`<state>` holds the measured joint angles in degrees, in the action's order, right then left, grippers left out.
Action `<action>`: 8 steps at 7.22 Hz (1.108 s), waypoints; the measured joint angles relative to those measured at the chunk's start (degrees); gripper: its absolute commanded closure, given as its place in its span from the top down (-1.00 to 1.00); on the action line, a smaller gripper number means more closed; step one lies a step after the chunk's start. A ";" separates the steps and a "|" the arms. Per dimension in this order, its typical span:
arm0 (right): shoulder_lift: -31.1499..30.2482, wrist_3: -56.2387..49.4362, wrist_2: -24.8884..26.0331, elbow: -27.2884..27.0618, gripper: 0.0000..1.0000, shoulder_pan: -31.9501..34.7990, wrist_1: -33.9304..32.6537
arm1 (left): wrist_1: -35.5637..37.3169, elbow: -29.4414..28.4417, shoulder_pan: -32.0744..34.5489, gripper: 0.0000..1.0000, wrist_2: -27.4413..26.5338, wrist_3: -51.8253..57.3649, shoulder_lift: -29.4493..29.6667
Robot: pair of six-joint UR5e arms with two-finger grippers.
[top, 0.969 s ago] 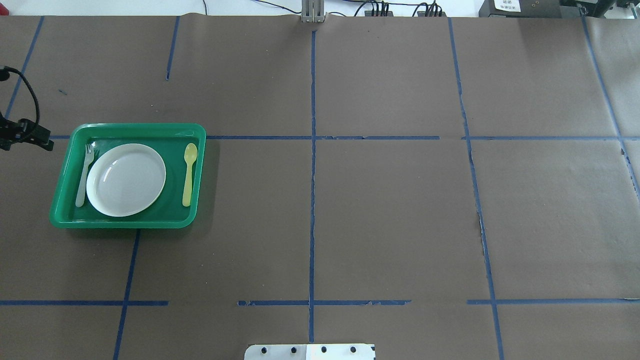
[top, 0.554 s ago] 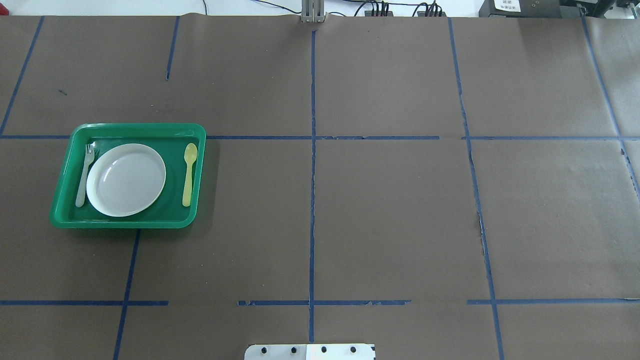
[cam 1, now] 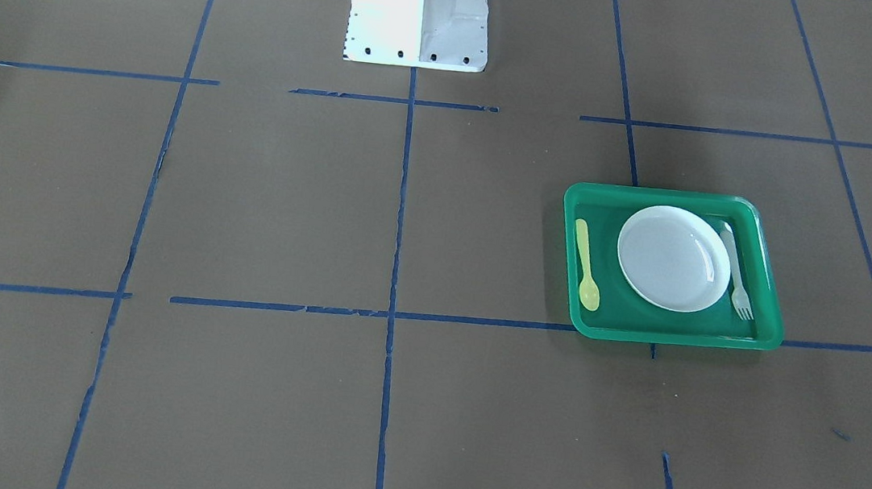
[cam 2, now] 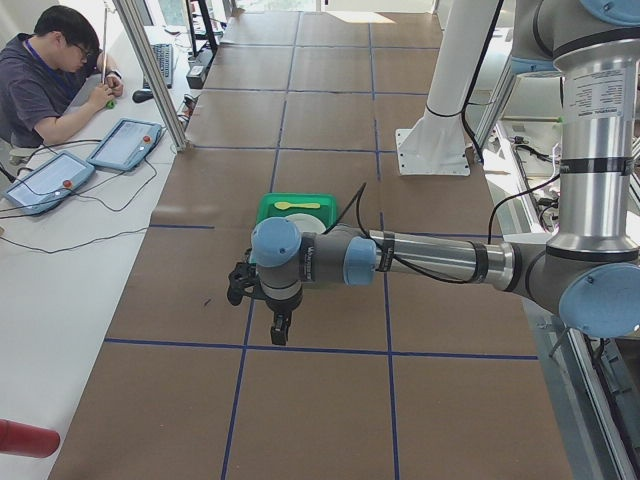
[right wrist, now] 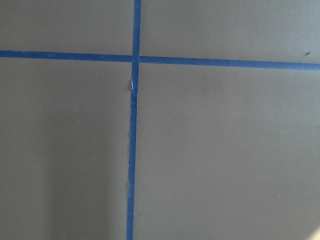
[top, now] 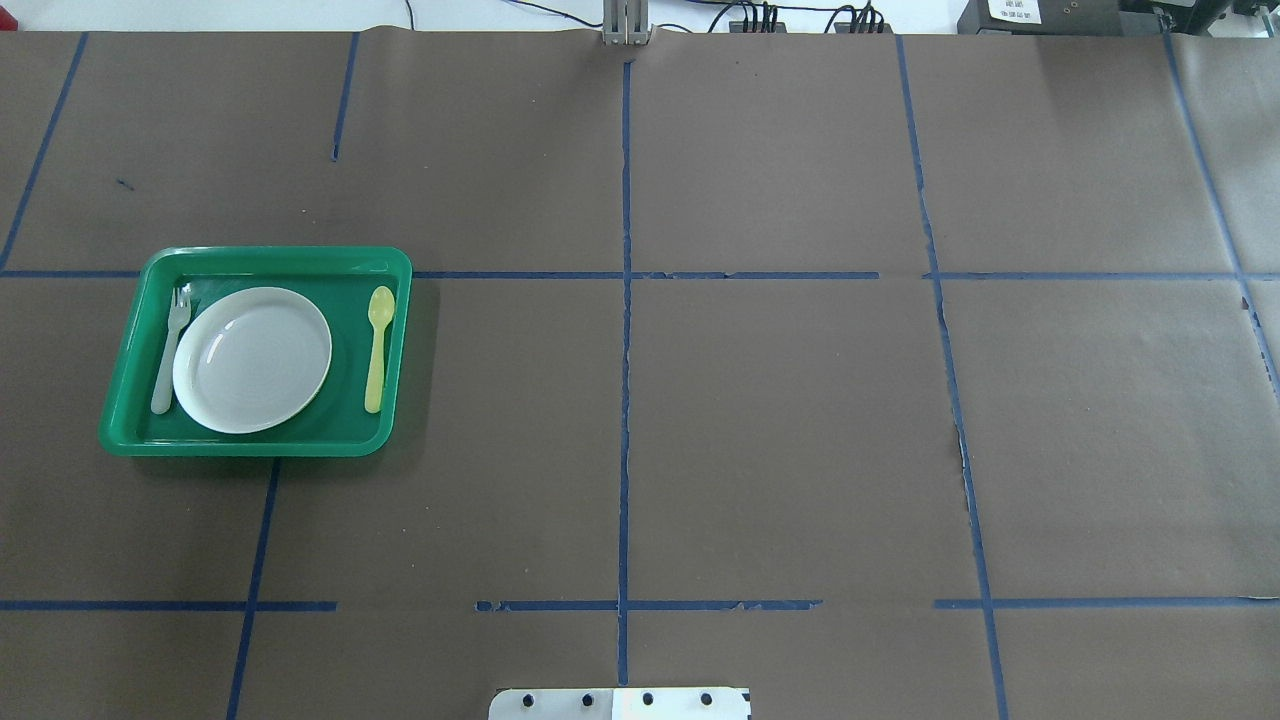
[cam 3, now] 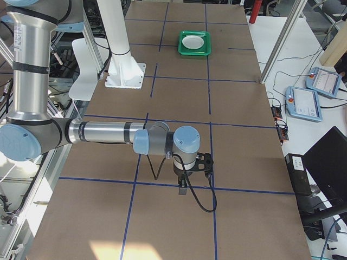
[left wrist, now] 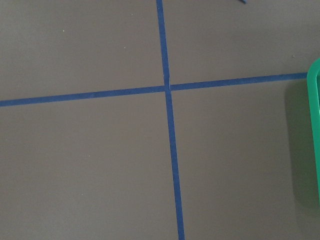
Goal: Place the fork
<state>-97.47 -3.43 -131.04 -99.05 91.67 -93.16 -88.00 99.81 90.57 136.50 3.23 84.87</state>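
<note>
From the front, the fork (cam 1: 736,278) lay in the tray (cam 1: 661,335), just beside the plate (cam 1: 674,257). From the sides, the left tool (cam 2: 280,330) hung near the plate and the right tool (cam 3: 184,187) far from it. I could not tell if they were apart or together. The job looked done.

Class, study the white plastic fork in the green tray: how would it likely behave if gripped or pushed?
The fork looks thin and translucent, so probably very light and slightly bendy. It lies flat, so it should slide rather than roll. Lying in the narrow gap between the plate and the tray wall, it may be awkward to grip.
</note>
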 measured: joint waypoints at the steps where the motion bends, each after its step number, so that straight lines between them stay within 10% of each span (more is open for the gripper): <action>1: 0.00 0.00 0.00 0.00 1.00 0.00 0.00 | -0.01 0.31 0.26 1.00 0.42 0.13 -0.45; 8: 0.00 0.00 0.00 0.00 1.00 0.00 0.00 | 0.11 0.74 0.40 1.00 0.21 0.20 -0.47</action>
<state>-97.47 -3.43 -131.04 -99.05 91.67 -93.16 -87.89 100.55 90.97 136.71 3.43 84.40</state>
